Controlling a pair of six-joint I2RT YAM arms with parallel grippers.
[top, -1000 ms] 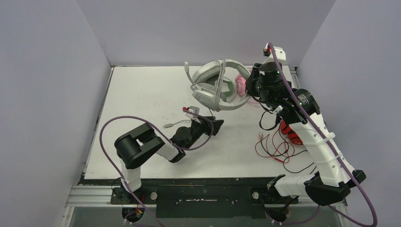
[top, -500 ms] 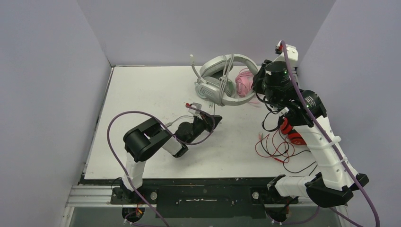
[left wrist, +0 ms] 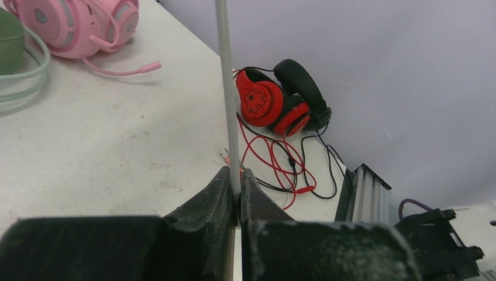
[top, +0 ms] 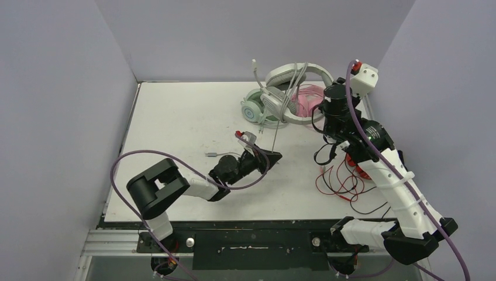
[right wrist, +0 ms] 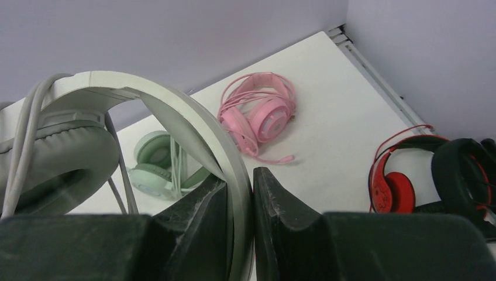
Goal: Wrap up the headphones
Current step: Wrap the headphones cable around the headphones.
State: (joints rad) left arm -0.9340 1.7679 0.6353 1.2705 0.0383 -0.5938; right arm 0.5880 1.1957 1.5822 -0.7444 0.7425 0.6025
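Far right on the table (top: 175, 117), 1 headset (top: 255, 110) lies left of another headset (top: 307, 100), a 3rd headset (left wrist: 266, 102) nearer.

Upper centre of the overhead view: grey-white headset (top: 316, 69) with matching cable (left wrist: 226, 88), mint green headset (top: 255, 110) at its lower left, pink headset (top: 310, 100) behind. Right edge: red-and-black headset (left wrist: 281, 99) amid tangled red and black wires (left wrist: 275, 164). Plain white tabletop (top: 175, 123), faintly scuffed. Matte black fingers (left wrist: 205, 199); purple hoses (top: 140, 153) looping near bottom left.
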